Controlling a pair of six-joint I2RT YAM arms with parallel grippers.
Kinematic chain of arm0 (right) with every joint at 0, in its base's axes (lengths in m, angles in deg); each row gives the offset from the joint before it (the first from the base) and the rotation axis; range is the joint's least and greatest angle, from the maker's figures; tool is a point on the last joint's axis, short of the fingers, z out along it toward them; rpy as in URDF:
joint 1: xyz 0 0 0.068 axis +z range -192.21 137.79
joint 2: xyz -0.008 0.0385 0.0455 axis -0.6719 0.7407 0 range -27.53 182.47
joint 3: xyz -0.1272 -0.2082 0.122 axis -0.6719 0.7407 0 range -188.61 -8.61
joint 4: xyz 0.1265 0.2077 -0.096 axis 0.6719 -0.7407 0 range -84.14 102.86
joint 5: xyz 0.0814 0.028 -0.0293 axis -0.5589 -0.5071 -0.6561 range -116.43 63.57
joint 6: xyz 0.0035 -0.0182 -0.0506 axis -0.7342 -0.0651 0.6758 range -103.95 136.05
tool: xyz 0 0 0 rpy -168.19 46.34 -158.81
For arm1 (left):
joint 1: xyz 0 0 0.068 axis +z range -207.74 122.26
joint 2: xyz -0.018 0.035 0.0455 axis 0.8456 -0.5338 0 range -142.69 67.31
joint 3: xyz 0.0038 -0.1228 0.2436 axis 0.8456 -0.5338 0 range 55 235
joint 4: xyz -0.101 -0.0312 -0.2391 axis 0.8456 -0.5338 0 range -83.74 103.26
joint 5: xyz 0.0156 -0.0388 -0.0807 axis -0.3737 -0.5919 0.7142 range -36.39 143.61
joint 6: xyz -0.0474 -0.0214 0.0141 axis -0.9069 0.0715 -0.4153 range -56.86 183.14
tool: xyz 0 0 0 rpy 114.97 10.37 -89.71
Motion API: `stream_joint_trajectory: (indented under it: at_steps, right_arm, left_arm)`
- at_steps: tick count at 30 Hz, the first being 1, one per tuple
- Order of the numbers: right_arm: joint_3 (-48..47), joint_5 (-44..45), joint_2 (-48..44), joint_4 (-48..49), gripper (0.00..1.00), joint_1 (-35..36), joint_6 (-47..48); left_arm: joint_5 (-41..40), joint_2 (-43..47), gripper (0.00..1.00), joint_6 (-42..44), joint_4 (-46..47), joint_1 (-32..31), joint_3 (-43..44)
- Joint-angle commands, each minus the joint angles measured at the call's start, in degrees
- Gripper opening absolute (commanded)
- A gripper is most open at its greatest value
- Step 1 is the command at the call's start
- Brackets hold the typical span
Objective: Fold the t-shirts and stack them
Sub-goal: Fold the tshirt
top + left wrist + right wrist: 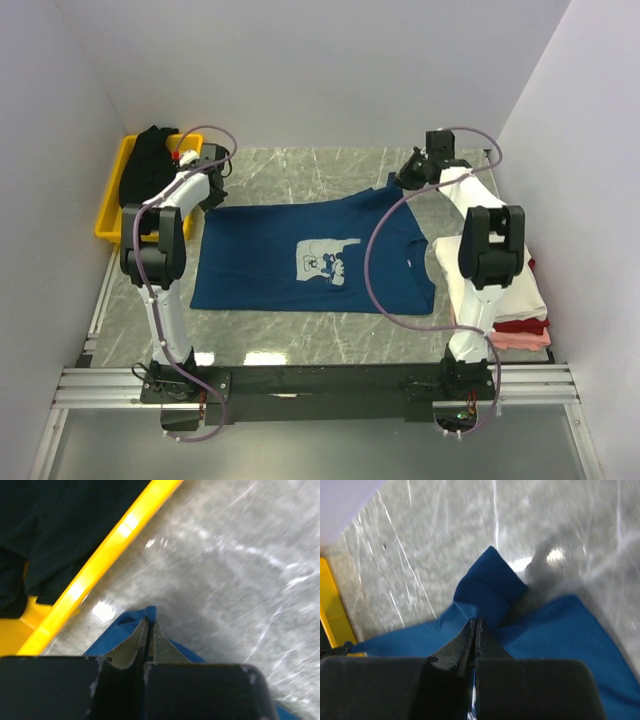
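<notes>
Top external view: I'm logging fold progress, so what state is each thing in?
dark blue t-shirt, spread flat, print up
black t-shirt, bunched in yellow bin
folded stack, white over red and pink
left hand, shut on dark blue t-shirt's corner
right hand, shut on its sleeve

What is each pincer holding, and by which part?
Both hold the dark blue t-shirt: left pincer its far hem corner, right pincer its far sleeve base.

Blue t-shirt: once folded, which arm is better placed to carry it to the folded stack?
Right, probably. The folded stack lies at the right edge beside that arm, and the right gripper is shut on the blue t-shirt. The left gripper pinches the far-left corner, by the yellow bin.
</notes>
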Motion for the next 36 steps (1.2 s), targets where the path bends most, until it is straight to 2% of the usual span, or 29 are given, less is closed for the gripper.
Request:
stream_joint_trajectory:
  at_steps: [1,9,23,30,36]
  right_arm:
    - [4.3,0.9,-8.4,3.6,0.00,-0.5,1.0]
    - [21.0,2.2,-21.8,6.1,0.00,-0.5,0.3]
    - [45.7,1.2,-39.8,10.2,0.00,-0.4,-1.3]
    - [53.0,1.3,-47.2,9.9,0.00,-0.5,-1.0]
    - [56.5,0.1,-50.2,9.8,0.00,-0.4,-0.6]
  left_arm:
    - [1.2,5.6,0.01,-0.6,2.0,0.4,-2.6]
    - [2.2,12.1,0.01,-1.8,3.7,0.4,-10.6]
    - [3.1,20.1,0.01,-5.1,5.5,0.4,-23.5]
    - [4.3,23.5,0.01,-8.7,7.7,0.4,-29.2]
    - [3.3,26.9,0.01,-9.1,8.3,0.3,-31.8]
